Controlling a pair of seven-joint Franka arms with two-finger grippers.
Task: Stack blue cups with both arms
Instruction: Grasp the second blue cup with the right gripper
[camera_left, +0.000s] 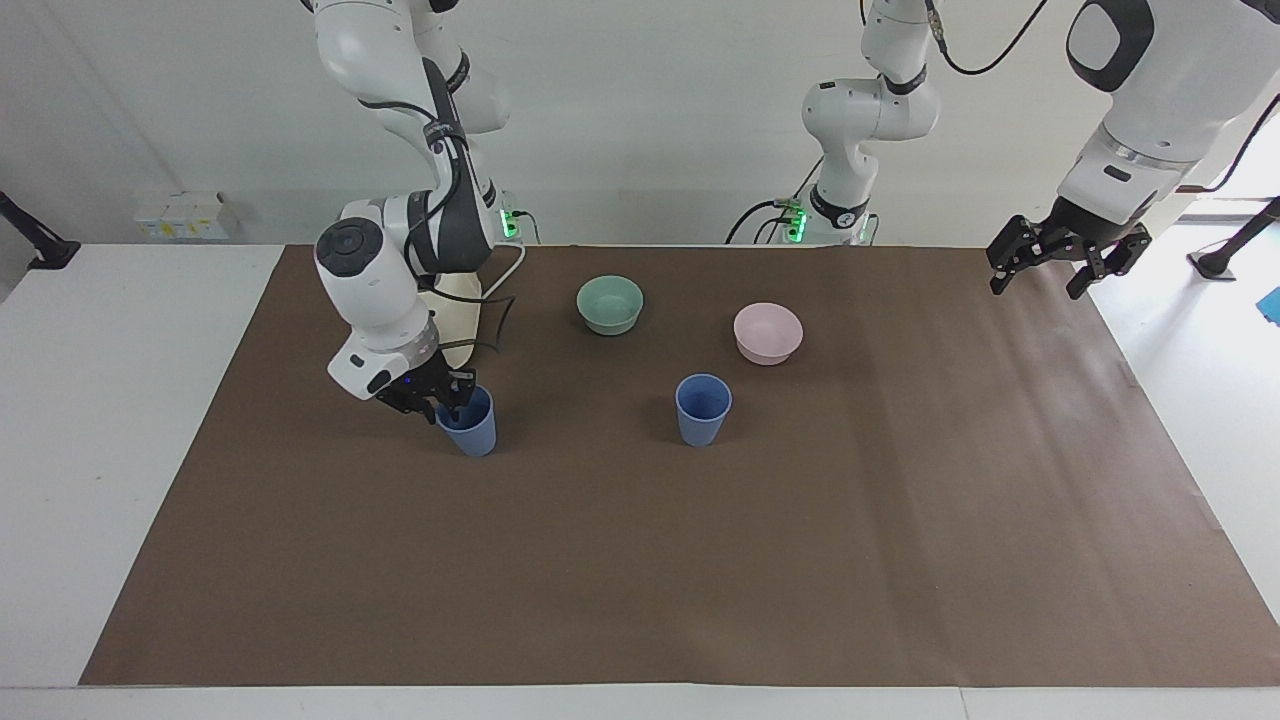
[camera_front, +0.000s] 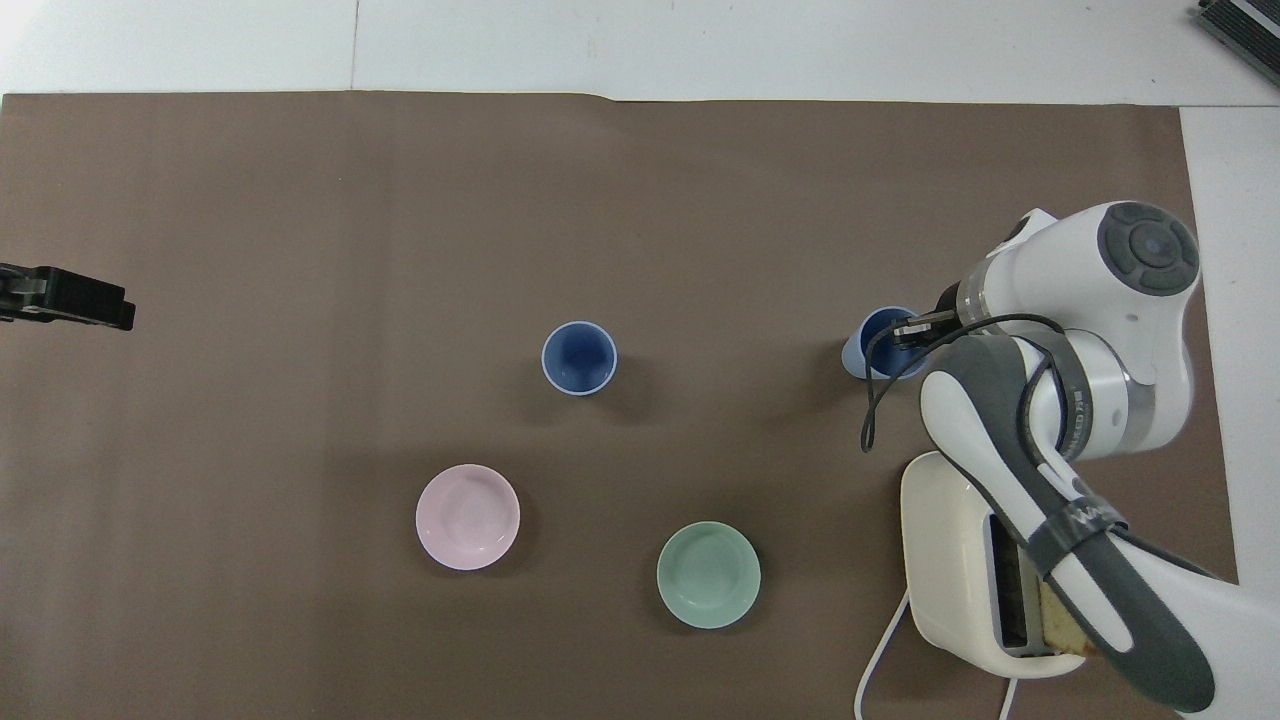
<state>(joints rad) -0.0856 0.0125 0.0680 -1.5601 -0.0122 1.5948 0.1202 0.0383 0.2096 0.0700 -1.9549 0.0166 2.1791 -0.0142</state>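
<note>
The right tool (camera_left: 440, 398) sits at the rim of one blue cup (camera_left: 472, 425) toward the right arm's end of the bench (camera_left: 640, 560), one finger inside it; whether it grips I cannot tell. The other blue cup (camera_left: 703, 410) stands mid-bench, just beside the pink bowl (camera_left: 768, 333). The left tool (camera_left: 1062, 262) hangs spread wide over the bench's left-arm end.

Right gripper (camera_front: 908, 331) — over blue cup (camera_front: 872, 352)

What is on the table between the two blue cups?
Nothing: in both views only bare brown mat lies between the blue cup and the cup at the right gripper.
</note>
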